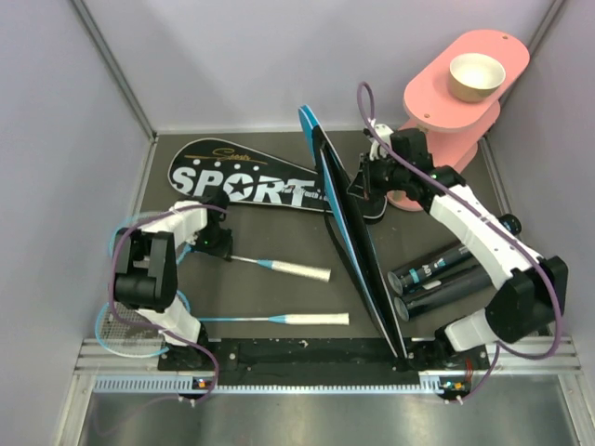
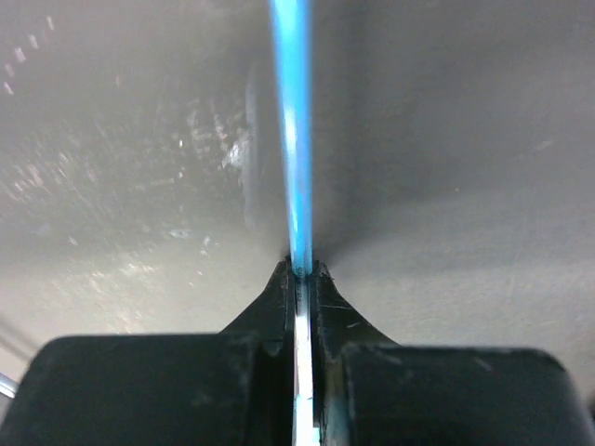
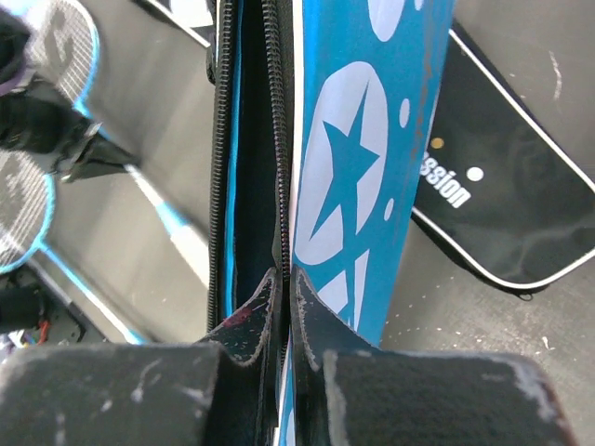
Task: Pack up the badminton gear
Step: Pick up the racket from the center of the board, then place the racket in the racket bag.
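My left gripper (image 1: 221,247) is shut on the thin blue shaft (image 2: 293,139) of a racket whose white handle (image 1: 302,271) points right along the mat. A second racket (image 1: 279,320) lies nearer the front, its head (image 1: 125,334) partly under my left arm. The blue racket bag (image 1: 358,242) stands on edge, running from back to front. My right gripper (image 3: 286,274) is shut on the bag's unzipped edge (image 3: 274,111) near the top. A black bag lettered SPORT (image 1: 232,181) lies flat at the back. Two black tubes (image 1: 437,279) lie on the right.
A pink tiered stand (image 1: 456,93) with a tan bowl (image 1: 476,76) on it occupies the back right corner. Grey walls close in the left, back and right. A metal rail (image 1: 307,372) runs along the front edge by the arm bases.
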Available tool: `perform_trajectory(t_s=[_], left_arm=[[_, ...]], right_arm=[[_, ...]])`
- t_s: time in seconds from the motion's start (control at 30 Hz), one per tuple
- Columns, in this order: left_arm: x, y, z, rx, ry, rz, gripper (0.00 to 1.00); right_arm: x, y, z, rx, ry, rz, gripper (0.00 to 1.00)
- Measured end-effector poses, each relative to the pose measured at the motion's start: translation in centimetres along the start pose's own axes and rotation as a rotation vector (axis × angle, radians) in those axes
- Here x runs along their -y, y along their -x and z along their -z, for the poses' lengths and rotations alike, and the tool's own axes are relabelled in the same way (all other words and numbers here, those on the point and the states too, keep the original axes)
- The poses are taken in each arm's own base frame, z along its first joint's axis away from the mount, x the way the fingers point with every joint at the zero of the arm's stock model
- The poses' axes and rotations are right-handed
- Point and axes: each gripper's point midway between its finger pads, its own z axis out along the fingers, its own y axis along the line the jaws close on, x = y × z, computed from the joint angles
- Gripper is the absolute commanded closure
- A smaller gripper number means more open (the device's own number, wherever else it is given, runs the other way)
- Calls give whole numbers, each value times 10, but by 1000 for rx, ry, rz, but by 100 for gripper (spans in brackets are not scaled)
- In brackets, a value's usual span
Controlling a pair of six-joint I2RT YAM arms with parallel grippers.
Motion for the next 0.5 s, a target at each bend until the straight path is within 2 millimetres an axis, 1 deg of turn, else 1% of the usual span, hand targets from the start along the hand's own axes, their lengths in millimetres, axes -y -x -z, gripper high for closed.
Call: perform_trajectory(t_s=[0.07, 0.1, 0.17, 0.23, 0.3, 0.37, 0.4, 0.43, 0.5], left_arm=[[0, 6, 5, 48, -23, -98, 100], [3, 9, 12, 77, -52, -153, 100], [14, 15, 34, 126, -127, -231, 100], [27, 21, 66, 178, -231, -334, 100], [38, 25, 100, 216, -341, -430, 100], [44, 20, 130, 213, -440, -546, 100], [46, 16, 141, 203, -481, -601, 100], [47, 8, 152, 177, -526, -669, 100], [45, -13, 171, 112, -618, -816, 100]], right_arm=[[8, 0, -11, -4, -45, -15, 100], [13, 1, -17, -6, -78, -26, 100], [19, 7, -30, 8, -140, -37, 100], [23, 15, -37, 35, -196, -42, 100], [30, 28, -43, 72, -261, -44, 100], [38, 45, -50, 120, -317, -41, 100], [43, 51, -55, 136, -343, -40, 100], [48, 57, -59, 150, -364, -39, 100], [57, 69, -70, 176, -401, -38, 100]])
